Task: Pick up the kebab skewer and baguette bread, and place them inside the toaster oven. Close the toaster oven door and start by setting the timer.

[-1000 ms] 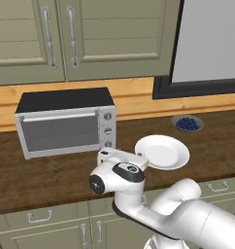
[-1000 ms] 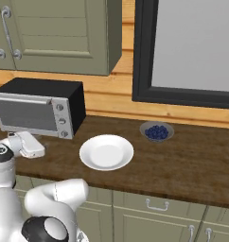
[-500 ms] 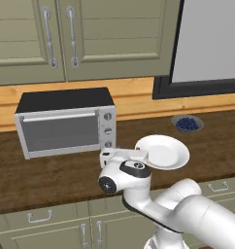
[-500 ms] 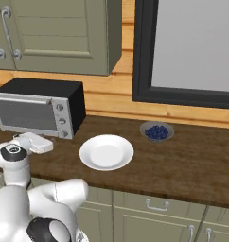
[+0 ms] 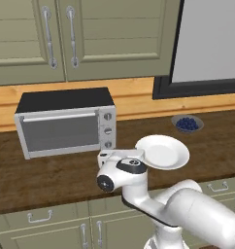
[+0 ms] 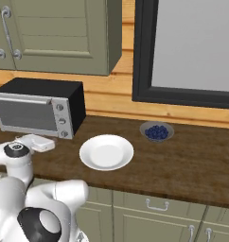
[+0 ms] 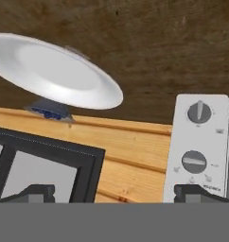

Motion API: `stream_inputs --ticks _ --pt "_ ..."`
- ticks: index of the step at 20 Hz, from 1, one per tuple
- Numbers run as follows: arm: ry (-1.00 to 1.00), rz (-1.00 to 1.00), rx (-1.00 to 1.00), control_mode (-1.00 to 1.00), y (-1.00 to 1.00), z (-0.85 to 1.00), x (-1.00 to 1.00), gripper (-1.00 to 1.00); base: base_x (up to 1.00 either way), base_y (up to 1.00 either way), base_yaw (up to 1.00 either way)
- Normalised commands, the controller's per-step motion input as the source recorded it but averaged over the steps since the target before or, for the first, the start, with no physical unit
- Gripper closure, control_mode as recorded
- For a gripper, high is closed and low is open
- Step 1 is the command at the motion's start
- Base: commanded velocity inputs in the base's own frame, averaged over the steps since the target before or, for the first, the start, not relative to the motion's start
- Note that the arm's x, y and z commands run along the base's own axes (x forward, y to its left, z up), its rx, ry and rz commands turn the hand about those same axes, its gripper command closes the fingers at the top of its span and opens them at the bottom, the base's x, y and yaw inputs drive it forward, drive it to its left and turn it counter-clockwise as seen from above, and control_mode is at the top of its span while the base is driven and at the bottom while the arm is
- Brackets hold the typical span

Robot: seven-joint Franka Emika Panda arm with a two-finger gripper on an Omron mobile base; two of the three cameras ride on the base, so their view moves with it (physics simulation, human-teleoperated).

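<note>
The toaster oven (image 5: 66, 124) stands on the wooden counter against the back wall, and its door (image 5: 58, 132) is shut. It also appears at the left of the right base view (image 6: 38, 108). My gripper (image 7: 118, 194) is open, with its fingertips wide apart and nothing between them. It hovers over the counter just in front of the oven's knob panel (image 7: 199, 142), with my hand (image 5: 113, 156) between the oven and the plate. The kebab skewer and the baguette bread are out of view.
An empty white plate (image 5: 162, 151) lies right of my hand, close to the counter's front edge. A small bowl of blueberries (image 5: 187, 123) sits behind it near the dark window frame (image 6: 182, 97). Cabinets hang above the oven.
My wrist joint has swung a little to the right while the hand stays in front of the oven's knobs. The oven door and plate have not moved.
</note>
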Motion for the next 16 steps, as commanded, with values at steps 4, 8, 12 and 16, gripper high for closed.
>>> stream_inputs --ticks 4,8,12,16 --pt "0.00 0.02 -0.01 -1.00 0.00 -0.15 0.24 -1.00 0.00 0.00 0.00" --pt "0.00 0.05 0.00 -1.00 0.00 -0.15 0.25 -1.00 0.00 0.00 0.00" --pt "0.00 0.05 0.00 -1.00 0.00 -0.17 0.21 -1.00 0.00 0.00 0.00" --pt "0.00 0.04 0.00 -1.00 0.00 -0.11 0.25 -1.00 0.00 0.00 0.00"
